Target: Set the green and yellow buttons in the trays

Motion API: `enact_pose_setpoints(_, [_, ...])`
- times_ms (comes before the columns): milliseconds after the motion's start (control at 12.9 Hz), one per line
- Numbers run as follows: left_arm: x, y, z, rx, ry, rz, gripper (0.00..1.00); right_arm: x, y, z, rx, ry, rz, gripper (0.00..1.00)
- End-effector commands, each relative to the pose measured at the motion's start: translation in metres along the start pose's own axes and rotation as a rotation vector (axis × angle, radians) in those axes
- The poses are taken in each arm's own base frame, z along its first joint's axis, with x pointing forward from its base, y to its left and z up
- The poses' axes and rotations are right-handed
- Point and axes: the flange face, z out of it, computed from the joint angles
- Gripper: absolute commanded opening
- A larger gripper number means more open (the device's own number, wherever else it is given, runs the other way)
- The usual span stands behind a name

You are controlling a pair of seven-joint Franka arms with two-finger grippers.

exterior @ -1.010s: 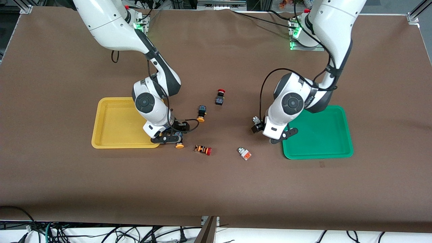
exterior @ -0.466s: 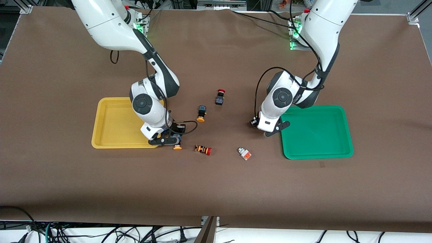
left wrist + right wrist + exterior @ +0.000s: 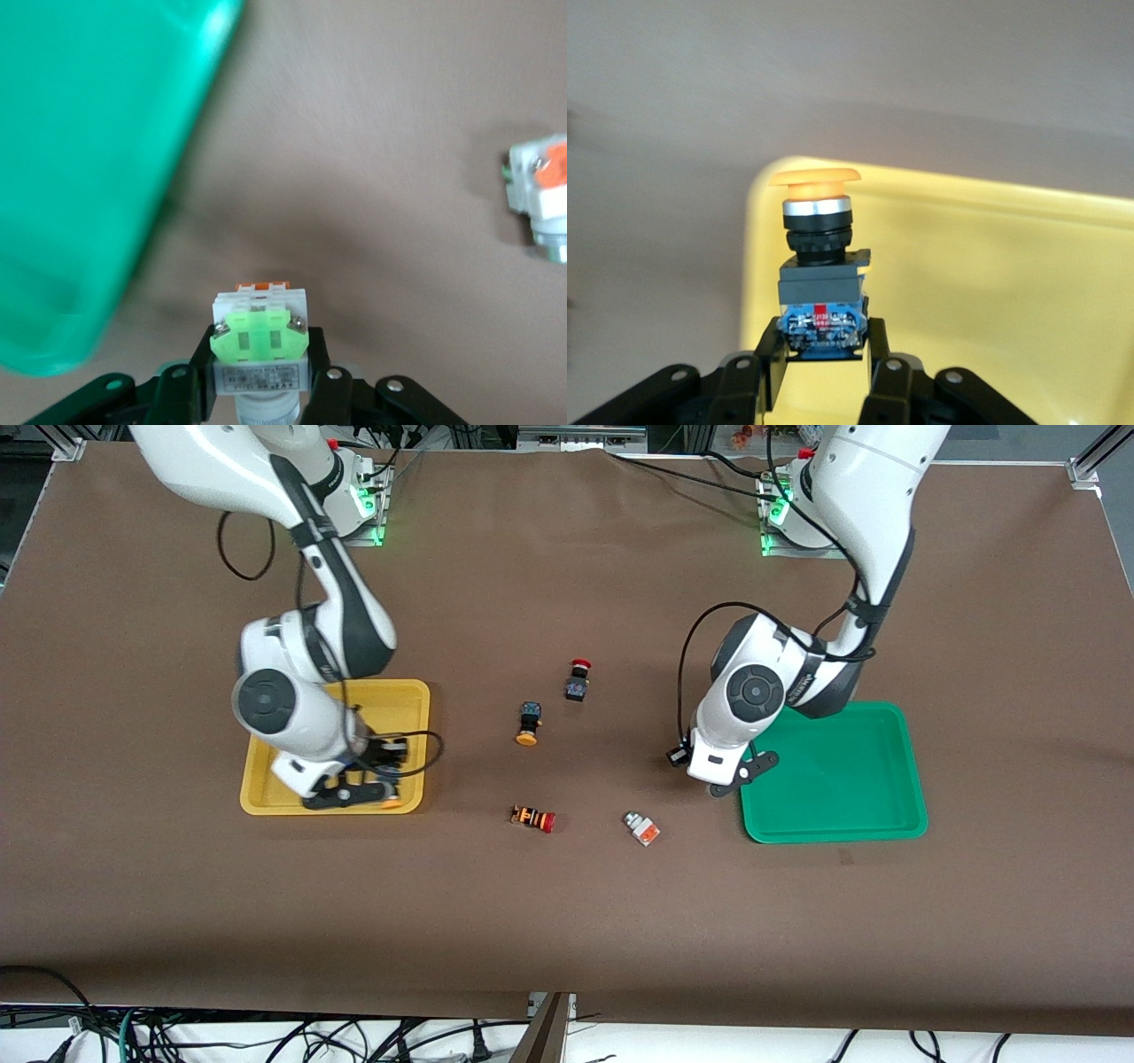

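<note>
My right gripper (image 3: 376,788) (image 3: 822,341) is shut on a black-bodied button with a yellow-orange cap (image 3: 818,266) and holds it over the yellow tray (image 3: 266,802) (image 3: 992,292), at the tray's corner nearest the table's middle. My left gripper (image 3: 680,755) (image 3: 259,354) is shut on a white-grey button with a green block (image 3: 259,336), over the table just beside the green tray (image 3: 842,779) (image 3: 89,177). A second yellow-capped button (image 3: 529,722) and a white-grey button with an orange face (image 3: 641,828) (image 3: 545,181) lie on the table between the trays.
A black button with a red cap (image 3: 578,680) lies farther from the front camera than the second yellow-capped button. An orange-striped button with a red cap (image 3: 533,817) lies beside the orange-faced one. Both trays hold nothing on their floors.
My right gripper has carried the yellow-capped button from the table beside the yellow tray to over the tray's corner. My left gripper has shifted slightly, still beside the green tray.
</note>
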Motion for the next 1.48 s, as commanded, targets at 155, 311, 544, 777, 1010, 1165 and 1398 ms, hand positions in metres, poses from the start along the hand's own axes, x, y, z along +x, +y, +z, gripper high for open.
enact_pose_setpoints(155, [0.067, -0.058, -0.028, 0.221, 0.051, 0.272, 0.00, -0.069, 0.082, 0.044, -0.017, -0.018, -0.014, 0.52])
enact_pose_setpoints(311, [0.086, -0.081, -0.007, 0.243, -0.028, 0.446, 0.00, -0.073, 0.106, 0.065, -0.035, 0.003, -0.039, 0.59])
enact_pose_setpoints(544, [0.079, -0.075, 0.041, 0.269, -0.091, 0.537, 0.00, -0.065, 0.095, 0.048, -0.021, -0.012, -0.005, 0.78])
enact_pose_setpoints(777, [0.081, -0.074, 0.046, 0.266, -0.089, 0.538, 1.00, -0.037, -0.005, 0.008, 0.045, -0.026, 0.116, 0.85])
enact_pose_setpoints(1010, [0.094, -0.070, -0.014, 0.203, -0.009, 0.510, 1.00, -0.021, -0.117, 0.022, 0.124, -0.032, 0.276, 0.85])
enact_pose_setpoints(1165, [0.102, -0.040, -0.073, 0.048, 0.049, 0.464, 1.00, -0.023, -0.197, 0.037, 0.143, -0.020, 0.410, 0.85])
enact_pose_setpoints(1398, [0.109, -0.007, -0.073, -0.193, -0.023, 0.263, 1.00, -0.036, -0.253, 0.079, 0.170, 0.022, 0.494, 0.85])
